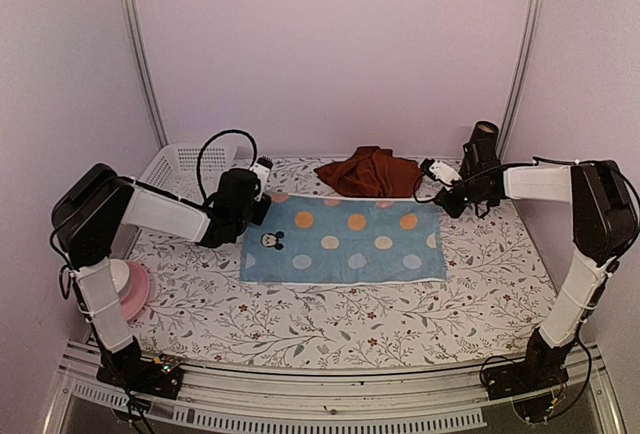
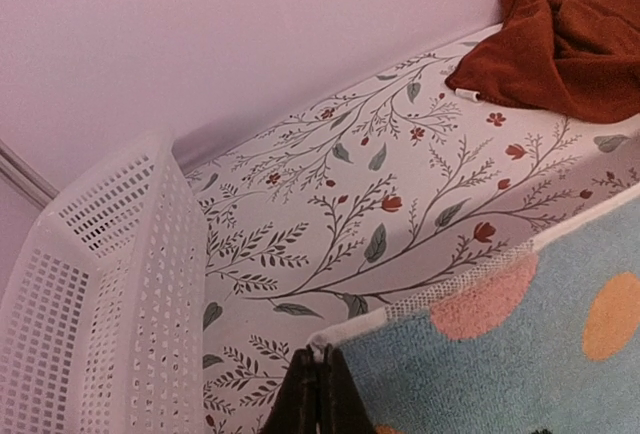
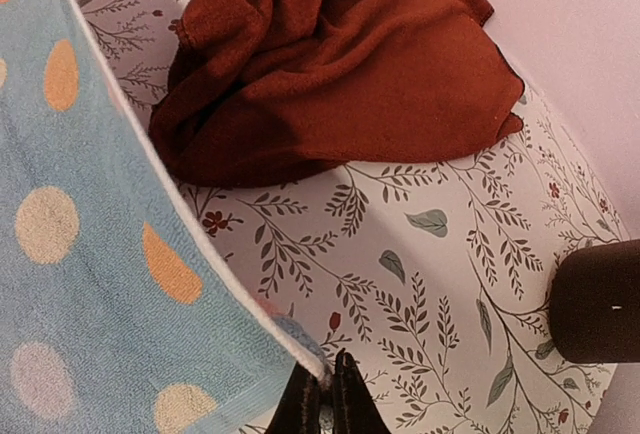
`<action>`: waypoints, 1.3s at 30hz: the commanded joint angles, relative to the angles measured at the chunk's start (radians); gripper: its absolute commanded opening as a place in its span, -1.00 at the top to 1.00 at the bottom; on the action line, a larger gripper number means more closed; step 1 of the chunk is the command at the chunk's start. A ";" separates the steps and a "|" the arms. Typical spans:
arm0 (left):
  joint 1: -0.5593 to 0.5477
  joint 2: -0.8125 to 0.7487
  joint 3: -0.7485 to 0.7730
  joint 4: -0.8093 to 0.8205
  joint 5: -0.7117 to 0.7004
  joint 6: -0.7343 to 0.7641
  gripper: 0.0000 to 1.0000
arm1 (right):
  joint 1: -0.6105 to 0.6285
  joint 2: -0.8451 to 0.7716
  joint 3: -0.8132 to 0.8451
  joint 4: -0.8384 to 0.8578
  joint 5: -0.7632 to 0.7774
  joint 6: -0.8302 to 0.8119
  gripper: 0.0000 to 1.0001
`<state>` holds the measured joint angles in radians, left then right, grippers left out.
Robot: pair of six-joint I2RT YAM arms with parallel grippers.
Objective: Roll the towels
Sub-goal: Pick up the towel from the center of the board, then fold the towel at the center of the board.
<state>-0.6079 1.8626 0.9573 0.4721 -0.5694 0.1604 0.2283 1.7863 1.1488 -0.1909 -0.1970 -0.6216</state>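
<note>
Flat mid-table: blue towel (image 1: 345, 244), mouse-head print (image 1: 272, 241) near left edge. Clamped on its far-left corner: left gripper (image 2: 320, 366); on far-right corner: right gripper (image 3: 325, 379). Beyond, crumpled at far edge: red towel (image 1: 370, 171), white tag (image 2: 470, 97) unreadable.

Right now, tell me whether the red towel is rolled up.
No, the red towel lies crumpled in a heap behind the blue towel.
</note>
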 commanded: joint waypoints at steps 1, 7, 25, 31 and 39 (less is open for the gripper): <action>0.013 -0.048 -0.027 0.005 0.035 0.009 1.00 | 0.008 -0.061 -0.072 0.007 -0.048 -0.061 0.95; 0.023 -0.112 -0.074 -0.013 0.126 -0.008 1.00 | -0.019 -0.226 -0.230 0.027 -0.136 -0.190 0.96; -0.008 -0.315 -0.075 -0.502 0.250 -0.112 1.00 | -0.023 -0.342 -0.351 -0.173 -0.162 -0.339 0.96; -0.044 -0.320 -0.067 -0.575 0.214 -0.114 1.00 | -0.007 -0.340 -0.385 -0.181 -0.130 -0.351 0.96; -0.084 -0.307 -0.065 -0.669 0.183 -0.130 1.00 | 0.052 -0.315 -0.397 -0.196 -0.072 -0.339 0.96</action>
<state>-0.6712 1.5620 0.8761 -0.1211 -0.3550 0.0494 0.2527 1.4528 0.7685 -0.3630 -0.3153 -0.9623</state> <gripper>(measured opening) 0.005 0.023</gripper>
